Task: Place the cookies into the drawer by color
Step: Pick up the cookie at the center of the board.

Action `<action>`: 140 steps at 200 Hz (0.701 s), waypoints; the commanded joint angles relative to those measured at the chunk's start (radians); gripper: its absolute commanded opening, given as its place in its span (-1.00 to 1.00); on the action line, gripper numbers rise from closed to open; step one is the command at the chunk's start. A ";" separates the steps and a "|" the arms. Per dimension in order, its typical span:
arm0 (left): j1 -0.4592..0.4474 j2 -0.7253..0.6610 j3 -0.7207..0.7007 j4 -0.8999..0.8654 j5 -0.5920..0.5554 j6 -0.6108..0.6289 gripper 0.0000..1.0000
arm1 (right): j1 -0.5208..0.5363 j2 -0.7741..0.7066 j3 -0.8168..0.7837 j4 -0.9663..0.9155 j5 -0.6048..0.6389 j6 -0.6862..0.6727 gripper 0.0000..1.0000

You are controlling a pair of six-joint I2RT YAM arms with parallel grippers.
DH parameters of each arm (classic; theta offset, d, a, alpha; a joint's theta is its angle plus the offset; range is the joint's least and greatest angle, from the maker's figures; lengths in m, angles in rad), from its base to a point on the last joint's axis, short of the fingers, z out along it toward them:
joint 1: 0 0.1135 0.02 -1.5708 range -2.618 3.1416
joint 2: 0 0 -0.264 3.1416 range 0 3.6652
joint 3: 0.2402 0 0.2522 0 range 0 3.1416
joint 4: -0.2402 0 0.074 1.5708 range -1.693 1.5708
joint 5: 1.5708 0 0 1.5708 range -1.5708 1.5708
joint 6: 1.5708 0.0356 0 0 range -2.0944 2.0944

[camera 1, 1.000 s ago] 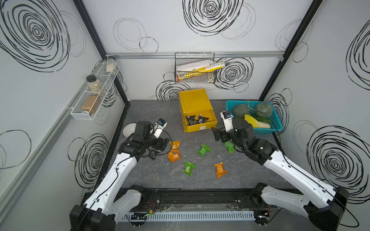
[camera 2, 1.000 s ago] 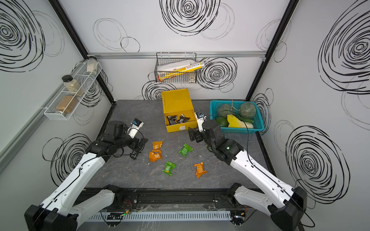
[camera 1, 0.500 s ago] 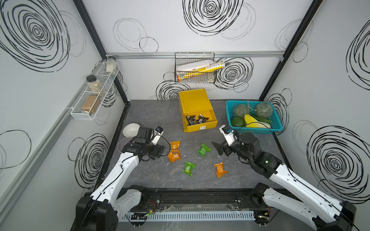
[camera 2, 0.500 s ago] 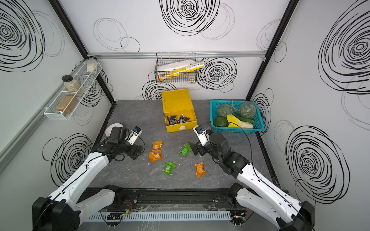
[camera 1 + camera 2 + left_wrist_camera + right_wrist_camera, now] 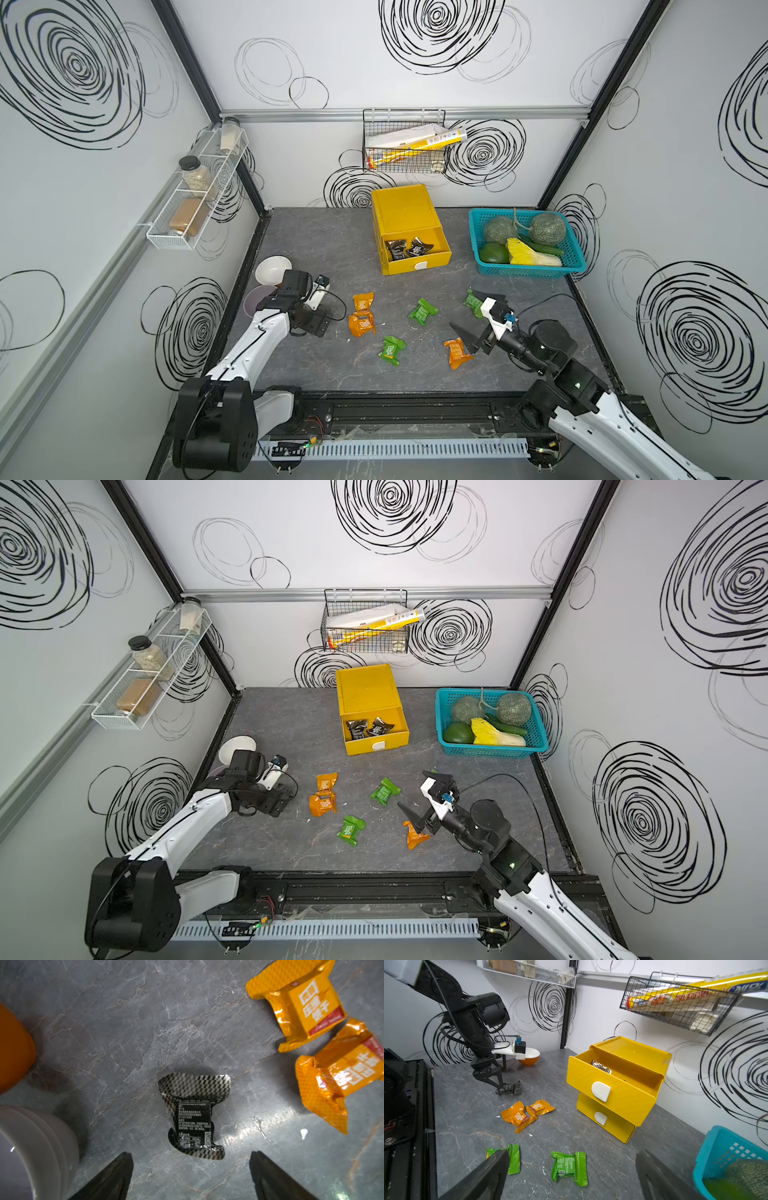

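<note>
Grey counter (image 5: pixel 332 245), yellow drawer (image 5: pixel 404 208) standing at its back edge, top tray (image 5: pixel 432 261) pulled out holding two black cookies (image 5: pixel 395 249), left tool (image 5: pixel 189 1154) spreading released over a black cookie (image 5: pixel 194 1118) near the left edge, right tool (image 5: pixel 462 308) hanging released front right, orange cookies (image 5: pixel 299 1005) showing white Chinese characters.

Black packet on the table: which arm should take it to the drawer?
Left. The left gripper is open directly over the black packet, jaws either side. The right gripper, also open, is across the table by a green packet.
</note>
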 commanded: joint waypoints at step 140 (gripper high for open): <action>0.021 0.175 -0.046 0.165 0.044 0.015 0.50 | -0.004 -0.260 -0.176 0.086 -0.086 -0.003 1.00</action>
